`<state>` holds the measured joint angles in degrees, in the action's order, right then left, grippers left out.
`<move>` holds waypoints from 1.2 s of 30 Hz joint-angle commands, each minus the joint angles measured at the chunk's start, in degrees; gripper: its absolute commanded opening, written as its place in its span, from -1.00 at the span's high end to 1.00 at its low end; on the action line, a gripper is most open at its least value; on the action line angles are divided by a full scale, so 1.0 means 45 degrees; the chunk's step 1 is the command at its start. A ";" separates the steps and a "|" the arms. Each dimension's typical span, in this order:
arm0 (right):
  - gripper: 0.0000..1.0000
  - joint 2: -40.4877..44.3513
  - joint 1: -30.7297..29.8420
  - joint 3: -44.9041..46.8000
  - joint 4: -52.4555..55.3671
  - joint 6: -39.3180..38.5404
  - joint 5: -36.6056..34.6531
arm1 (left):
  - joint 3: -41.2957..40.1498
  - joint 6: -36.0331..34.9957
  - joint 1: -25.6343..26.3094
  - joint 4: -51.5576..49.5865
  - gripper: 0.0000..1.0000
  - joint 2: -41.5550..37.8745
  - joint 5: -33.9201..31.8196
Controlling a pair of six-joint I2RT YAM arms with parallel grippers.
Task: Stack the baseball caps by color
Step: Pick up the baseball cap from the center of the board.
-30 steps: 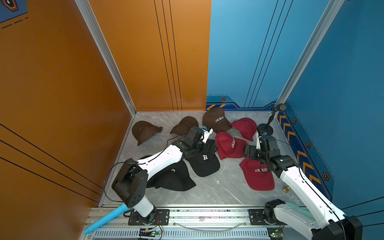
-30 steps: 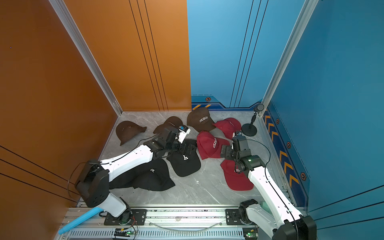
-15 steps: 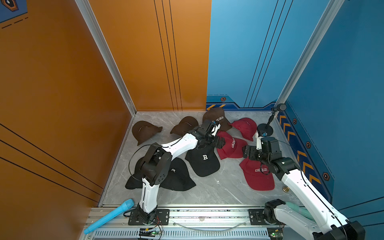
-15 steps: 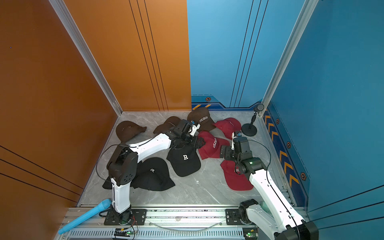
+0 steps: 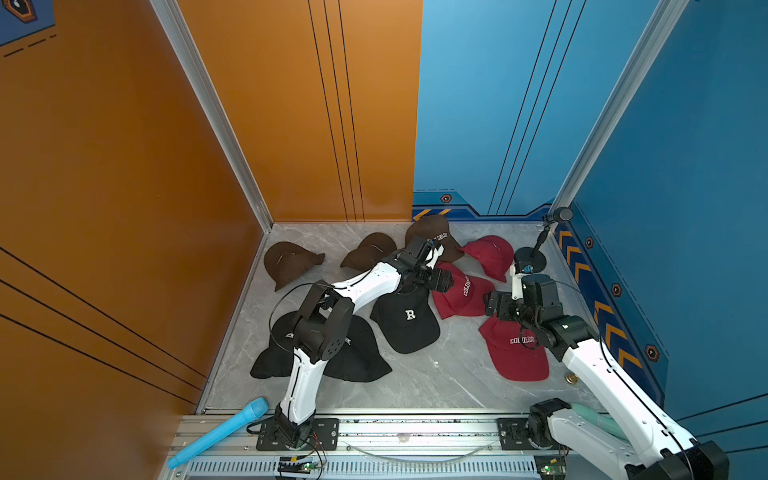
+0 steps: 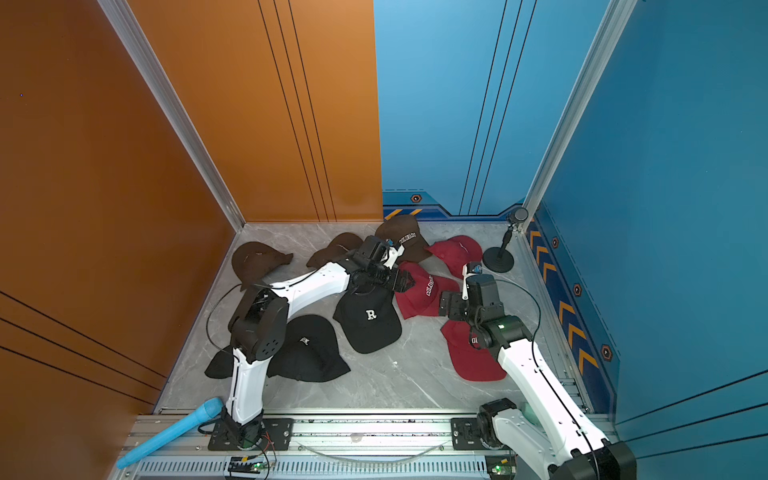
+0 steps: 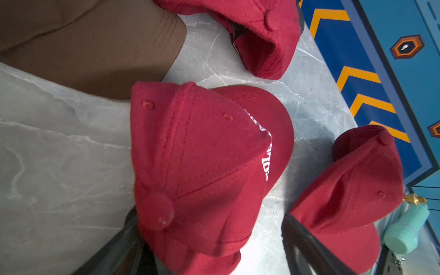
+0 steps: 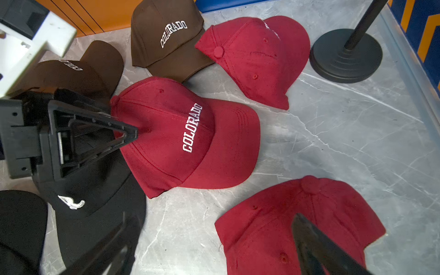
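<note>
Left pincer (image 5: 444, 280) stands wide at the rear of the middle red cap (image 5: 462, 291), with one finger (image 8: 128, 135) touching the crown fabric and nothing gripped yet. Right pincer (image 5: 493, 303) hangs wide and empty over the edge of the near red cap (image 5: 515, 351). The middle red cap lies right of centre on the bench (image 5: 415, 386), just beside the black R cap (image 5: 409, 322). The red stack looks to be starting. The next move calls for closing on the crown, lifting clear, then setting it on another red cap with brims matched. Its long axis runs from upper left to lower right in both top views, brim toward the lower right.
</note>
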<state>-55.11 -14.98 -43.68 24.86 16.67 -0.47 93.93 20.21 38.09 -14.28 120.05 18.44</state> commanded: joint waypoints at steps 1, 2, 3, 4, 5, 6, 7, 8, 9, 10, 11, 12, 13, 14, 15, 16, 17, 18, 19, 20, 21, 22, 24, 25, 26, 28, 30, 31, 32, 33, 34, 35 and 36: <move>-0.99 0.0113 0.0037 0.0232 -0.0154 -0.0205 0.0145 | 0.0204 0.0405 -0.0094 0.1013 -0.75 0.0236 0.1145; -0.99 0.0128 0.0048 0.0244 -0.0135 -0.0202 0.0159 | 0.0131 0.0511 -0.0085 0.1376 -0.75 0.0256 0.1411; -0.99 0.0138 0.0043 0.0273 -0.0134 -0.0221 0.0138 | 0.0055 0.0627 -0.0085 0.1648 -0.75 0.0261 0.1583; -0.99 0.0157 0.0067 0.0290 -0.0134 -0.0241 0.0138 | -0.0025 0.0754 -0.0088 0.1932 -0.64 0.0275 0.1722; -0.99 0.0176 0.0067 0.0328 -0.0153 -0.0232 0.0153 | -0.0067 0.0852 -0.0087 0.2161 -0.60 0.0305 0.1844; -0.99 0.0177 0.0084 0.0346 -0.0154 -0.0245 0.0146 | -0.0073 0.0930 -0.0082 0.2343 -0.58 0.0348 0.1939; -0.99 0.0177 0.0087 0.0351 -0.0154 -0.0246 0.0181 | -0.0025 0.1013 -0.0085 0.2447 -0.57 0.0409 0.2031; -0.99 0.0169 0.0102 0.0353 -0.0154 -0.0265 0.0194 | 0.0034 0.1056 -0.0085 0.2508 -0.54 0.0496 0.2083; -0.99 0.0158 0.0107 0.0355 -0.0154 -0.0261 0.0203 | 0.0091 0.1093 -0.0085 0.2544 -0.53 0.0562 0.2109; -0.99 0.0157 0.0107 0.0361 -0.0135 -0.0283 0.0220 | 0.0166 0.1119 -0.0100 0.2549 -0.50 0.0652 0.2133; -0.99 0.0174 0.0097 0.0370 -0.0134 -0.0286 0.0213 | 0.0209 0.1163 -0.0104 0.2583 -0.48 0.0747 0.2157; -0.99 0.0177 0.0116 0.0371 -0.0134 -0.0295 0.0218 | 0.0237 0.1202 -0.0133 0.2652 -0.46 0.0803 0.2187; -0.99 0.0196 0.0124 0.0376 -0.0134 -0.0304 0.0219 | 0.0258 0.1301 -0.0171 0.2743 -0.45 0.0939 0.2273; -0.99 0.0216 0.0125 0.0362 -0.0134 -0.0295 0.0212 | 0.0269 0.1418 -0.0215 0.2871 -0.44 0.1033 0.2371; -0.99 0.0226 0.0133 0.0390 -0.0133 -0.0305 0.0230 | 0.0289 0.1507 -0.0236 0.2969 -0.42 0.1137 0.2439; -0.99 0.0235 0.0145 0.0407 -0.0134 -0.0305 0.0236 | 0.0344 0.1576 -0.0278 0.2998 -0.40 0.1267 0.2485; -0.99 0.0235 0.0145 0.0391 -0.0144 -0.0305 0.0252 | 0.0403 0.1602 -0.0298 0.2998 -0.39 0.1402 0.2487; -0.99 0.0254 0.0140 0.0419 -0.0154 -0.0301 0.0257 | 0.0461 0.1603 -0.0299 0.3001 -0.38 0.1482 0.2504; -0.99 0.0255 0.0133 0.0439 -0.0154 -0.0305 0.0249 | 0.0510 0.1603 -0.0310 0.3017 -0.35 0.1578 0.2496; -0.99 0.0255 0.0164 0.0455 -0.0154 -0.0305 0.0250 | 0.0561 0.1603 -0.0316 0.3028 -0.30 0.1641 0.2471; -0.99 0.0255 0.0161 0.0444 -0.0135 -0.0305 0.0258 | 0.0586 0.1603 -0.0302 0.3064 -0.28 0.1695 0.2468; -0.99 0.0255 0.0165 0.0444 -0.0134 -0.0304 0.0255 | 0.0591 0.1603 -0.0319 0.3112 -0.25 0.1721 0.2466; -0.99 0.0275 0.0183 0.0467 -0.0134 -0.0306 0.0247 | 0.0591 0.1584 -0.0337 0.3172 -0.09 0.1731 0.2466; -0.99 0.0275 0.0175 0.0461 -0.0134 -0.0300 0.0270 | 0.0592 0.1569 -0.0357 0.3174 0.00 0.1729 0.2466; -0.99 0.0265 0.0185 0.0456 -0.0129 -0.0305 0.0265 | 0.0577 0.1564 -0.0396 0.3193 0.13 0.1689 0.2492; -0.99 0.0255 0.0185 0.0467 -0.0154 -0.0316 0.0290 | 0.0505 0.1530 -0.0493 0.3251 0.38 0.1601 0.2550; -0.99 0.0235 0.0185 0.0490 -0.0159 -0.0319 0.0329 | 0.0408 0.1455 -0.0642 0.3291 0.62 0.1422 0.2622; -0.99 0.0221 0.0182 0.0472 -0.0168 -0.0324 0.0372 | 0.0360 0.1383 -0.0749 0.3291 0.74 0.1314 0.2683; -0.99 0.0216 0.0195 0.0471 -0.0163 -0.0322 0.0407 | 0.0286 0.1318 -0.0885 0.3291 0.84 0.1190 0.2779; -0.99 0.0206 0.0202 0.0474 -0.0156 -0.0325 0.0431 | 0.0227 0.1249 -0.1017 0.3277 0.94 0.1072 0.2876; -0.99 0.0204 0.0197 0.0449 -0.0154 -0.0322 0.0455 | 0.0201 0.1136 -0.1177 0.3184 1.00 0.0955 0.3022; -0.99 0.0216 0.0203 0.0434 -0.0154 -0.0325 0.0465 | 0.0218 0.0965 -0.1324 0.2974 1.00 0.0834 0.3195; -0.99 0.0216 0.0200 0.0446 -0.0167 -0.0339 0.0494 | 0.0237 0.0788 -0.1466 0.2764 1.00 0.0725 0.3317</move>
<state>-54.85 -14.55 -42.24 24.82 16.27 0.51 94.67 26.17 33.85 -0.05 127.02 31.20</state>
